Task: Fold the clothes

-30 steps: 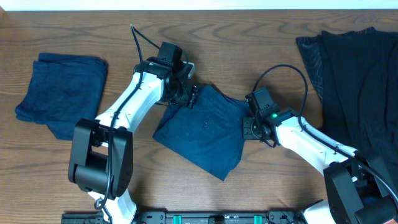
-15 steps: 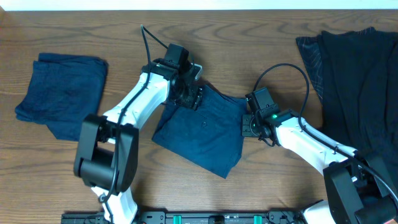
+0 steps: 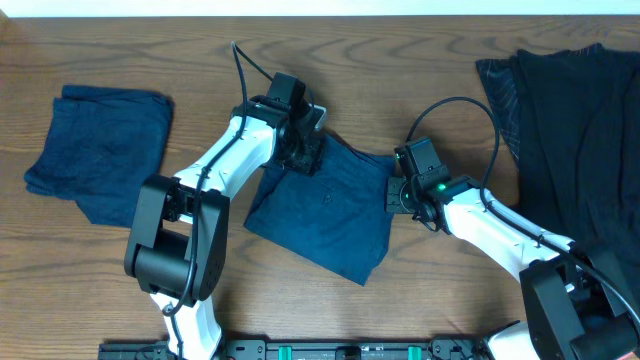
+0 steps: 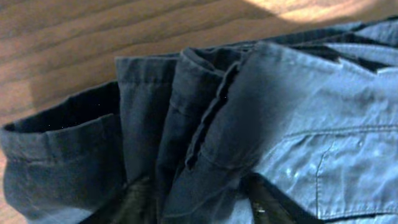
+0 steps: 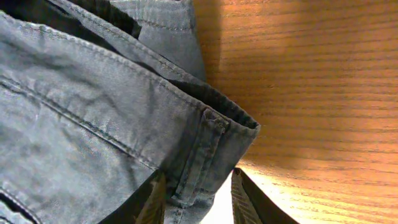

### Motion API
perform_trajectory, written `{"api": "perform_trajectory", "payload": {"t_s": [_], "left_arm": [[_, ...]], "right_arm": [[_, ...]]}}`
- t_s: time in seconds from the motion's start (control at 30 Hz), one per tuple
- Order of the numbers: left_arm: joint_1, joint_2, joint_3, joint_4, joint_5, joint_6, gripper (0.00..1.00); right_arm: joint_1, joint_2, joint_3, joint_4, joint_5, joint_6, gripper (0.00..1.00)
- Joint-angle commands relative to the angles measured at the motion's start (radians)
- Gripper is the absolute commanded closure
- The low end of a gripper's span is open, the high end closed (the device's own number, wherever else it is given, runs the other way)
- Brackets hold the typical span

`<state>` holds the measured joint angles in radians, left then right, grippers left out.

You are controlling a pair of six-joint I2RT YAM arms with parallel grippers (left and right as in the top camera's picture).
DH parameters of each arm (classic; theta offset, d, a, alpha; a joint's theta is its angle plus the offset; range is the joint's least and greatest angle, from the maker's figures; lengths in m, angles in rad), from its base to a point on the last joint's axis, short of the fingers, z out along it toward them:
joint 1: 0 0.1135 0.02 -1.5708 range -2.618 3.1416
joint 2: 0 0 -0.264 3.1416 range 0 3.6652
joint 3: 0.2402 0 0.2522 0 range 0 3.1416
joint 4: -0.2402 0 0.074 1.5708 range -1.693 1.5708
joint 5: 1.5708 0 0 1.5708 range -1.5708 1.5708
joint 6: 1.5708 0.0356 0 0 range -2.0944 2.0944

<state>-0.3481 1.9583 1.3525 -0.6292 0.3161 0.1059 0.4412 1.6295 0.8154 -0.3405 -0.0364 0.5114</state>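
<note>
I see the blue garment [image 3: 325, 215] lying near the middle of the table [image 3: 440, 90], partly folded, with one corner pointing to 5 o'clock. Both arms are at its upper edge.

The left gripper [image 3: 305, 155] is at the 11 o'clock corner of the garment. In the left wrist view its two dark fingers [image 4: 134, 200] stand moderately apart at the bottom of the picture. Several bunched layers of the cloth, with hems and a stitched seam, fill the whole space between them. I judge that these jaws are still closing on this bundle of folds.

The right gripper [image 3: 397, 195] is at the 3 o'clock edge of the garment, well apart from the left one. In the right wrist view the waistband corner, with a belt loop on it, hangs between the fingertips [image 5: 152, 200]. The jaws are only a little open. The cloth touches the finger at 7 o'clock, but a bright strip of table shows between the cloth and the other finger. From this angle I cannot tell if the corner is really pinched or only enclosed.

At 9 o'clock on the table lies a folded blue cloth [image 3: 98, 150], flat and well apart from the arms. At 3 o'clock a pile of black clothes [image 3: 575, 130] covers the table edge, unfolded.
</note>
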Motion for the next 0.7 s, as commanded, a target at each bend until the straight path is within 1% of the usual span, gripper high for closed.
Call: {"api": "perform_trajectory", "payload": {"t_s": [0.0,0.03,0.13,0.2,0.3,0.37,0.4,0.53,0.6,0.67], "left_arm": [[0.002,0.003,-0.002,-0.009,0.013,0.014,0.57],[0.002,0.003,-0.002,-0.009,0.013,0.014,0.57],[0.002,0.003,-0.003,-0.009,0.013,0.014,0.57],[0.002,0.003,-0.006,-0.008,0.013,0.014,0.51],[0.002,0.008,-0.008,-0.008,0.013,0.014,0.45],[0.002,0.018,-0.008,-0.005,0.013,0.014,0.39],[0.002,0.026,-0.008,-0.001,0.013,0.014,0.38],[0.002,0.045,-0.008,0.003,0.013,0.014,0.38],[0.002,0.047,-0.008,0.002,0.014,0.013,0.44],[0.002,0.045,-0.008,0.002,0.017,0.014,0.53]], "right_arm": [[-0.012,0.012,-0.009,-0.008,-0.024,0.016,0.62],[-0.012,0.012,-0.009,-0.012,-0.024,0.018,0.59],[-0.014,0.012,-0.009,-0.023,-0.018,0.041,0.55],[-0.023,0.012,-0.009,-0.022,-0.013,0.064,0.55],[-0.043,0.012,-0.009,-0.019,-0.013,0.105,0.55],[-0.056,0.012,-0.009,-0.019,-0.013,0.138,0.54],[-0.059,0.012,-0.009,-0.015,-0.013,0.150,0.54],[-0.058,0.012,-0.009,0.005,-0.014,0.150,0.55],[-0.058,0.012,-0.009,0.019,-0.018,0.150,0.57],[-0.058,0.012,-0.009,0.047,-0.031,0.149,0.57]]}}
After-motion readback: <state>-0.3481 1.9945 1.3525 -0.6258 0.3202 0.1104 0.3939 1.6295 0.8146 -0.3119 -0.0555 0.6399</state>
